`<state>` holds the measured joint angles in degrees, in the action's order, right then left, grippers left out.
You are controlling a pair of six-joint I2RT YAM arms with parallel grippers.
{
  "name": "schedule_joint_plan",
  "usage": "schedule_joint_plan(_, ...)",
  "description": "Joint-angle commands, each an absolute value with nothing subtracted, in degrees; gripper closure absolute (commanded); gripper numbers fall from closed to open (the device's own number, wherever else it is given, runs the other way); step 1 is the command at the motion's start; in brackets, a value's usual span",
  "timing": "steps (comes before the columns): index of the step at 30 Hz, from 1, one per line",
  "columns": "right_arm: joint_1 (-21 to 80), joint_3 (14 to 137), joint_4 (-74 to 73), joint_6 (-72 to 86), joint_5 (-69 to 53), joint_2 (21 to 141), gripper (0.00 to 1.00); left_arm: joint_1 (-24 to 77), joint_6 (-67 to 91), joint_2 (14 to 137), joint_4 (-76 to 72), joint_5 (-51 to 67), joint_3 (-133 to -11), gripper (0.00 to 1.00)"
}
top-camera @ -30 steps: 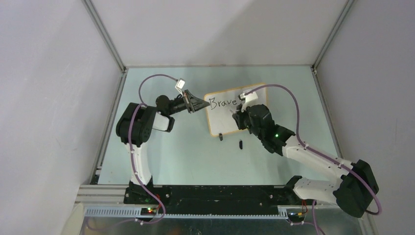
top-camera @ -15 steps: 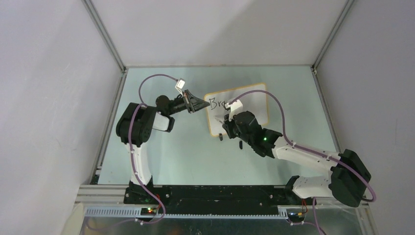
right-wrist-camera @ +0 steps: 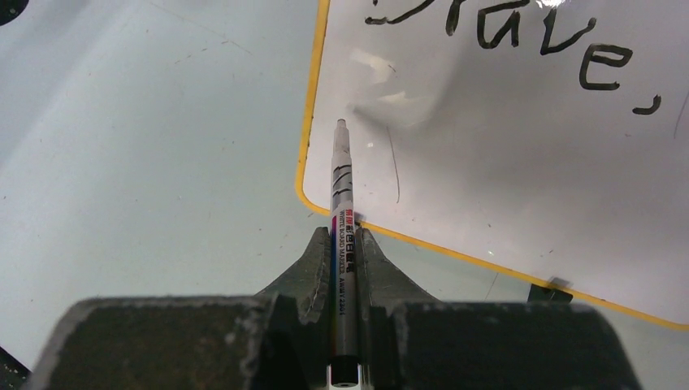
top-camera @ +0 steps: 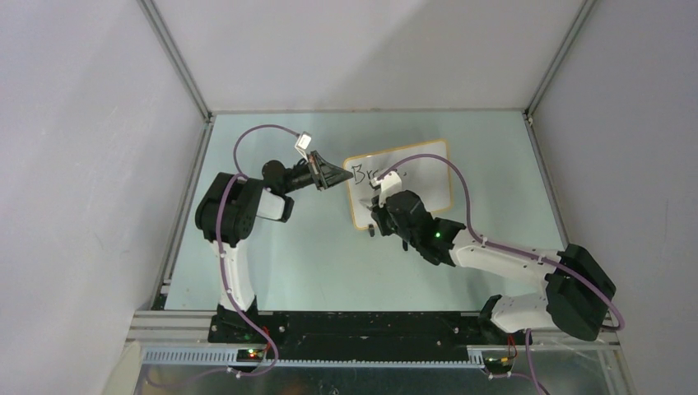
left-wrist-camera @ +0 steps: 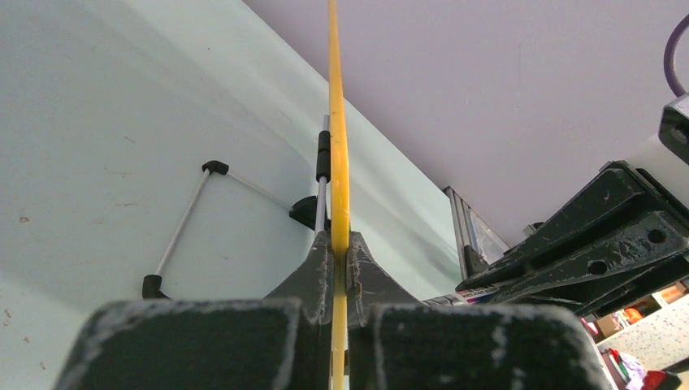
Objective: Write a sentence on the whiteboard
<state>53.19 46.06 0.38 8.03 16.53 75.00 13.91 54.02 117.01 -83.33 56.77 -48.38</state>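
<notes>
Since one second ago, the right end effector has swung from the word's end to the lower left corner of the whiteboard. It is closed on a marker, whose long axis points away from the wrist, tip over bare board below the sentence, which so far reads "Brave,". Contact cannot be confirmed. Left end effector is clamped on the whiteboard's left edge, steadying it on the desk.

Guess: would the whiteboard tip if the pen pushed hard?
Alone the whiteboard probably would: it looks thin and stands on skinny wire feet. The left gripper pinches its edge, so it should hold steady. Its straight edge suggests stiff, not floppy.
</notes>
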Motion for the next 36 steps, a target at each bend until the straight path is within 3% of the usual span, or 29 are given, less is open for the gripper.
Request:
schedule_joint_plan(1, 53.5, 46.3, 4.9, 7.1, 18.5, 75.8, 1.00, 14.7, 54.3, 116.8, -86.9, 58.2, -49.3, 1.00)
schedule_joint_plan(36, 53.6, 51.4, 4.0, 5.5, 20.3, 79.8, 1.00, 14.9, 54.7, 116.9, -87.3, 58.5, -49.4, 1.00)
